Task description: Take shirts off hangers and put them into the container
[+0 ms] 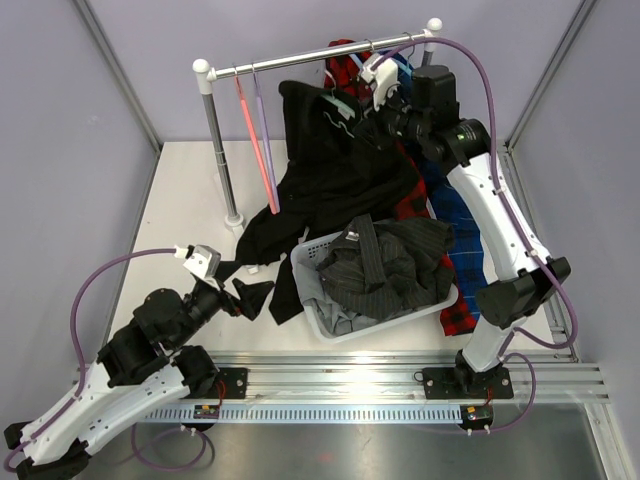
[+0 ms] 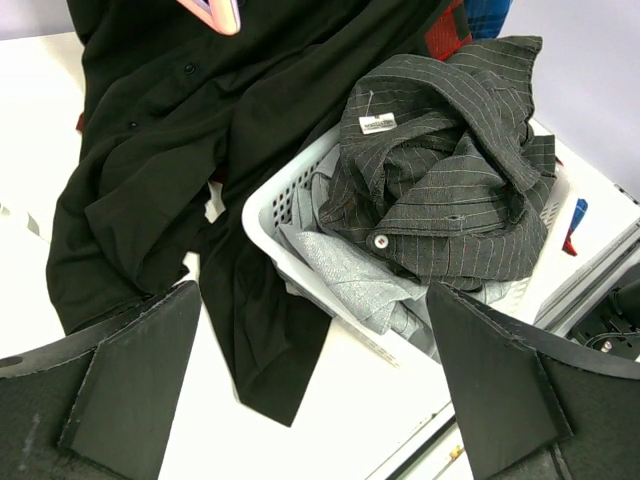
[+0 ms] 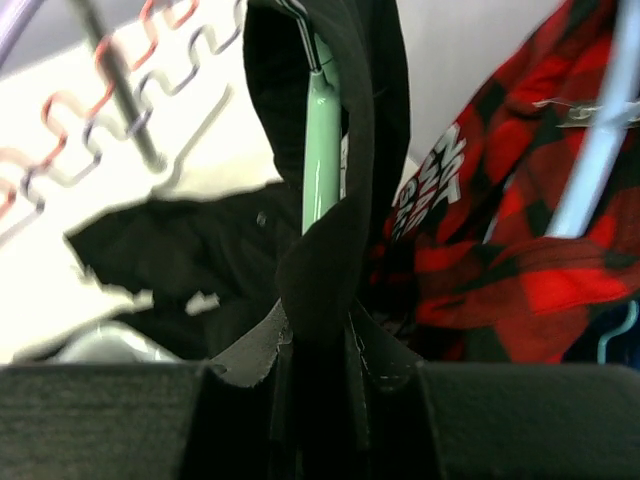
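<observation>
Basket [image 1: 310, 290] holds a shirt [image 1: 390, 265] (rail [image 1: 300, 62] behind); another shirt [image 1: 330, 180] drapes left of it.

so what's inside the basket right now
A dark pinstriped shirt lies on top, with a grey shirt under it. The floor of the basket and anything lower are covered.
</observation>
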